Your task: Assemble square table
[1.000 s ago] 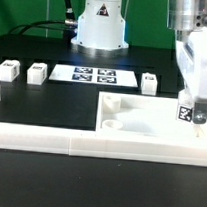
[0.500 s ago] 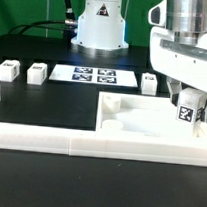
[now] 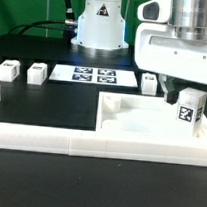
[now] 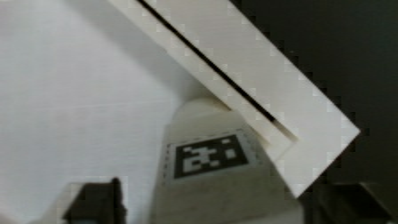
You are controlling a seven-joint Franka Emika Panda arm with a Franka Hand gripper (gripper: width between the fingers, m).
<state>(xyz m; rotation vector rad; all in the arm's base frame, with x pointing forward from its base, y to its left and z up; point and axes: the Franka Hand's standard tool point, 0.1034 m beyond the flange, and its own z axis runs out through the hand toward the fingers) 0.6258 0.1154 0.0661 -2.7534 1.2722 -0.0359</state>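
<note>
Right, the gripper hangs over one leg. Its fingers stand apart either side of it with gaps showing in the wrist view, so nothing is gripped. That leg stands upright on the tabletop at 3 o'clock in the exterior view, close to the raised rim. Whether it sits in a corner hole cannot be told.

Risks: an off-centre squeeze would likely shove or tip the leg, or a finger could catch the rim. A skewed leg could jam when turned.

The tabletop appears to rest against the border rail at 6 o'clock. The nearest clutter is a spare leg at 2 o'clock, just beyond the tabletop and close under the gripper body. A third leg and a fourth leg at 9 o'clock, and the marker board at 12, lie well clear.
</note>
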